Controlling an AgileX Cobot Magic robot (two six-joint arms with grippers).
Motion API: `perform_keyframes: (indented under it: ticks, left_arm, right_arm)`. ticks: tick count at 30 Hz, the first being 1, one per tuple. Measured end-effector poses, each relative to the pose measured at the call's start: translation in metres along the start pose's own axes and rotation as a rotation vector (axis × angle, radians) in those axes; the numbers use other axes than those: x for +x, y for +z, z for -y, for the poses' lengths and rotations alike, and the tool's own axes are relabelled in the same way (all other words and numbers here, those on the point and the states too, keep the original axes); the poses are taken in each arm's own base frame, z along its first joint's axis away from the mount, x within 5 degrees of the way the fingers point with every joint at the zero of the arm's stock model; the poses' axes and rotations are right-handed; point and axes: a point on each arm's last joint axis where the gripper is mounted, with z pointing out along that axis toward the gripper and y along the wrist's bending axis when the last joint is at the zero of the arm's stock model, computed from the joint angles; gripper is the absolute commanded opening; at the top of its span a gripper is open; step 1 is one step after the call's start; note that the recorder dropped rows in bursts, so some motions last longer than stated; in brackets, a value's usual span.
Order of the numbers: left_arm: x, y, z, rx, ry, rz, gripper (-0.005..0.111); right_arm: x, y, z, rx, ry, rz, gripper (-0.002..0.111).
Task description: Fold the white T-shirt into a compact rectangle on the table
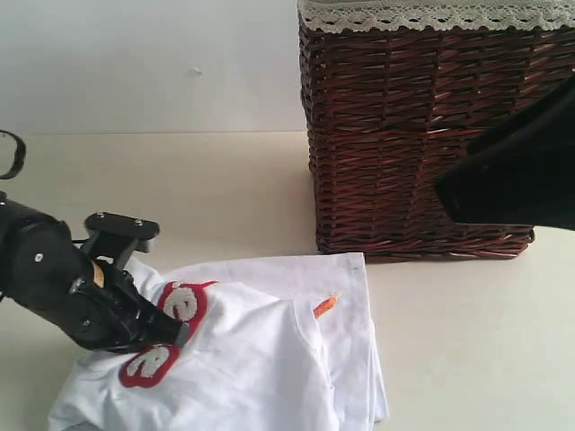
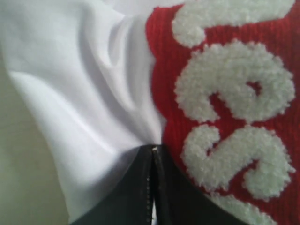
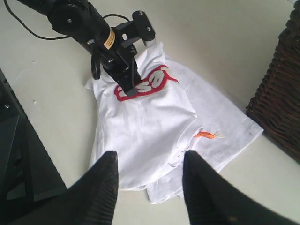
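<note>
T-shirt (image 1: 269, 359), white and limp, lies rumpled and partly folded on the table (image 1: 225, 180) in the exterior view, in front of a wicker basket (image 1: 404, 135). The left gripper (image 1: 175, 332) presses into the cloth beside the red lettering (image 1: 180, 305). An orange tag (image 1: 326, 305) pokes out near the middle. A dark blurred shape at right is probably the right arm.

In the left wrist view, the left gripper (image 2: 153, 150) has its jaws closed together, and creases in the T-shirt (image 2: 93, 93) run into their tip, so it seems to pinch a thin fold at the edge of the red lettering (image 2: 234, 117).

In the right wrist view, the right gripper (image 3: 151, 159) hangs with its jaws partly open and empty above the near edge of the T-shirt (image 3: 150, 122).

The cotton looks light and floppy, likely to sag and drag. The fuzzy patch is thicker and stiffer. Hems and corners offer the best hold, pinched through all layers.
</note>
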Motion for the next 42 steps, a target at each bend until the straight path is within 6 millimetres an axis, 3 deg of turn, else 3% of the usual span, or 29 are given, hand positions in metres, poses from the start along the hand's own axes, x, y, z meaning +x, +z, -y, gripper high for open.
perform_keyframes:
  ticks: [9,17,23,30,35,42]
  left_arm:
    - [0.010,-0.027,-0.003,0.000,0.027,0.048,0.000]
    - [0.005,-0.094,0.032,0.111,0.137,0.347,0.000]
    - [0.014,-0.143,0.039,0.183,0.143,0.521,0.000]
    - [0.051,-0.185,0.024,0.255,0.103,0.726,0.000]
    - [0.089,-0.216,0.009,0.334,0.073,0.977,0.000]
    - [0.133,-0.240,-0.008,0.418,0.056,1.267,0.000]
  right_arm:
    - [0.001,0.002,0.001,0.003,0.003,0.004,0.043]
    - [0.011,0.029,0.008,0.013,0.046,-0.033,0.047]
    - [0.017,0.072,0.019,0.017,0.082,-0.140,0.068]
    - [0.030,0.123,0.030,0.002,0.151,-0.293,0.070]
    - [0.035,0.159,0.035,-0.035,0.235,-0.355,0.070]
    - [0.044,0.209,0.044,-0.055,0.311,-0.375,0.070]
